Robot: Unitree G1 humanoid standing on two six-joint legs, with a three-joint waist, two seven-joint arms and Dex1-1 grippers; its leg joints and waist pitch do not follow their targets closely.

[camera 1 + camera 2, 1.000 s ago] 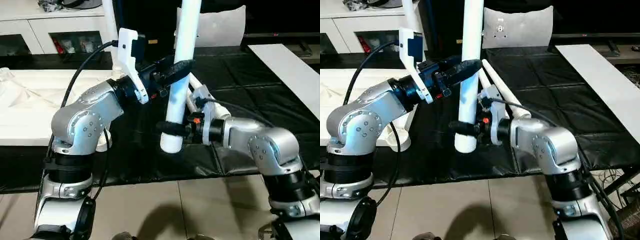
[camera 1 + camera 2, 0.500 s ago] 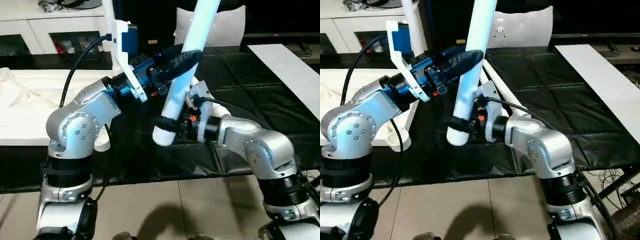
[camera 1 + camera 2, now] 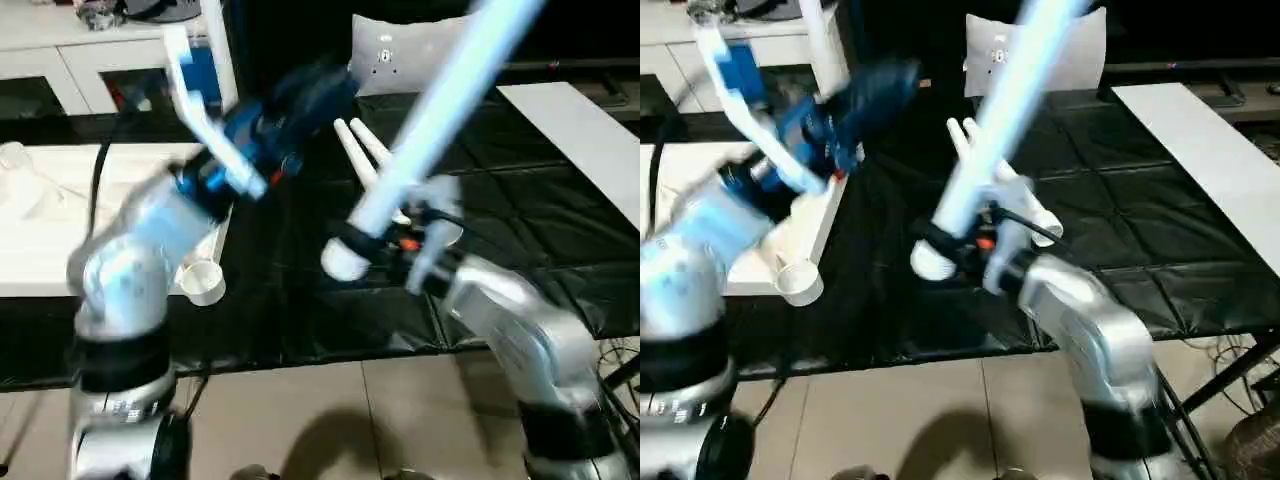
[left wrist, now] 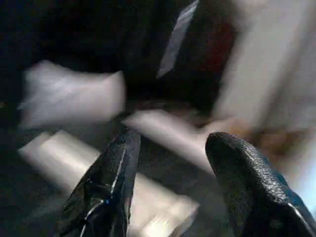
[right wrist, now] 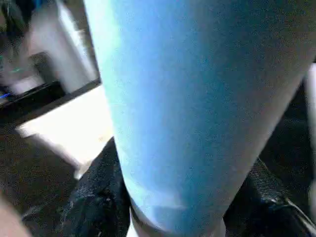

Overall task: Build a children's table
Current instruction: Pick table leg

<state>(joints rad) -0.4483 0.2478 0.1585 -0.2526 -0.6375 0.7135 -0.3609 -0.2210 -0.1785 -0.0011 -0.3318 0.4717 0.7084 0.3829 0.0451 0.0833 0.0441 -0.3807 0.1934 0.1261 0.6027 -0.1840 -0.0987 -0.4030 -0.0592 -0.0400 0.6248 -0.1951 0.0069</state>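
1 long tapered white plastic leg (image 3: 440,120) is tilting toward 1 o'clock, right gripper (image 3: 375,250) clamping its thick end for socketing; left gripper (image 4: 170,182) is hovering wide, empty.

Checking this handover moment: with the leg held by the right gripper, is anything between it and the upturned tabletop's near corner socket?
Nothing visible blocks it. The right gripper clamps the leg near its thick end, tilted over the black mat. The corner socket of the tabletop lies beyond bare mat. The left gripper, open and empty, hangs above that stretch.
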